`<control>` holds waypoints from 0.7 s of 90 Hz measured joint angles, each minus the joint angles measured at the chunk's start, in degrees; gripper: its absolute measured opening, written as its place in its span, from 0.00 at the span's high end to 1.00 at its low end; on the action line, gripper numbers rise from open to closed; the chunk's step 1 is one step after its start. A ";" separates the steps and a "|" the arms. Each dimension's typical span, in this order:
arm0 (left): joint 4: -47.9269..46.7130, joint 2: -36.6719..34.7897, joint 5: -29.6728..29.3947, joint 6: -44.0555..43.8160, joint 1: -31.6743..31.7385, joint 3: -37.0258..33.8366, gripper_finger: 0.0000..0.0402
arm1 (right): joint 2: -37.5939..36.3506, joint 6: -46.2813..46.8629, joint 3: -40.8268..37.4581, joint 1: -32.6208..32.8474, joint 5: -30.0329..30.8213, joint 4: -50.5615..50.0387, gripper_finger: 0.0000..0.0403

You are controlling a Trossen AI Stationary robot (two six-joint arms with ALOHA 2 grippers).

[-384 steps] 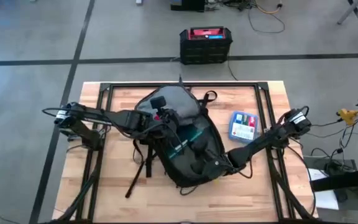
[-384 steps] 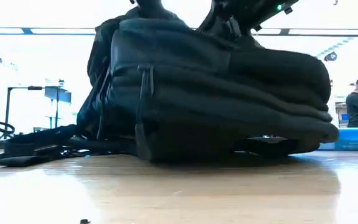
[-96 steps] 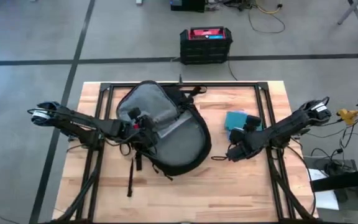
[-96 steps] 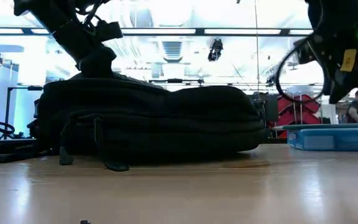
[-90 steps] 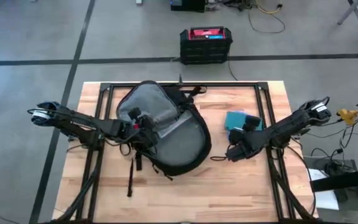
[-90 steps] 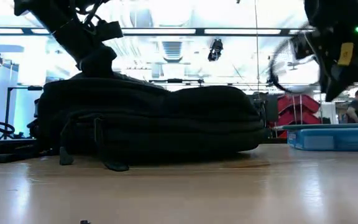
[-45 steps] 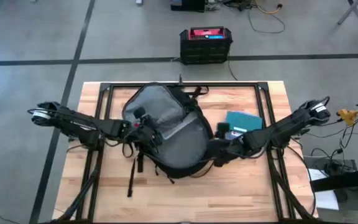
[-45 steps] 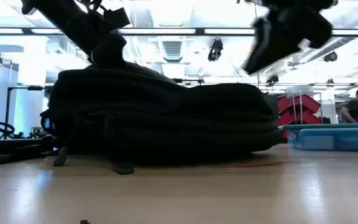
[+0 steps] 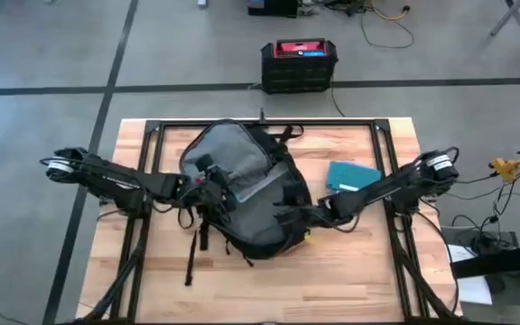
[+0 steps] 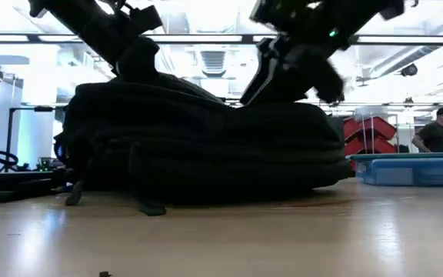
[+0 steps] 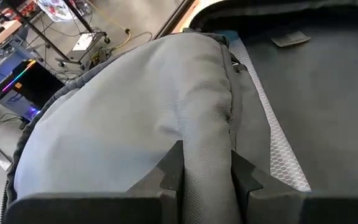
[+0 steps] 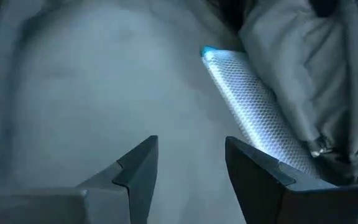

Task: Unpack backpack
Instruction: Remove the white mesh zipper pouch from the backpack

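Backpack is lying open in the middle of the wooden surface, showing its grey inside. The left claw is pinching a fold of the grey lining tight between its fingers. The right claw is reaching into the open bag with its fingers apart, and a teal box is sitting just beside the bag.
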 joint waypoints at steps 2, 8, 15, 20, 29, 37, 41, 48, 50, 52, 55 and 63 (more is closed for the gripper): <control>0.00 -0.01 0.00 0.01 0.00 0.00 0.89 | 0.22 -0.37 0.00 -0.34 -0.01 0.42 0.58; 0.00 0.01 0.00 0.14 0.00 0.00 0.89 | 1.00 -1.22 0.02 -1.45 -0.05 1.78 0.58; 0.02 0.01 0.00 0.20 0.00 0.00 0.89 | 1.63 -2.14 0.02 -2.80 -0.63 3.00 0.57; 0.17 -0.01 -0.02 0.20 0.00 0.00 0.89 | 2.01 -2.67 0.07 -3.95 -1.86 3.62 0.56; 0.24 -0.01 -0.02 0.20 0.00 0.02 0.89 | 3.13 -2.94 0.08 -5.71 -3.74 4.00 0.56; 0.28 -0.01 -0.02 0.17 0.00 0.02 0.89 | 4.34 -3.52 0.84 -6.91 -4.54 3.97 0.56; 0.29 -0.01 -0.02 0.17 0.00 0.02 0.89 | 5.10 -3.88 1.54 -7.48 -4.52 3.98 0.56; 0.46 -0.01 -0.04 0.17 0.00 0.02 0.89 | 6.38 -3.99 3.13 -8.56 -4.34 3.98 0.57; 0.44 -0.01 -0.04 0.17 0.00 0.02 0.89 | 6.80 -3.97 3.70 -8.92 -4.23 4.00 0.57; 0.47 -0.01 -0.04 0.17 0.00 0.02 0.89 | 7.08 -3.97 4.24 -9.28 -4.14 4.04 0.57; 0.55 -0.01 -0.04 0.15 0.00 0.04 0.89 | 7.64 -4.00 4.99 -9.80 -4.07 4.05 0.57; 0.61 -0.01 -0.02 0.15 0.00 0.04 0.89 | 9.17 -5.31 6.97 -11.12 -4.04 3.66 0.57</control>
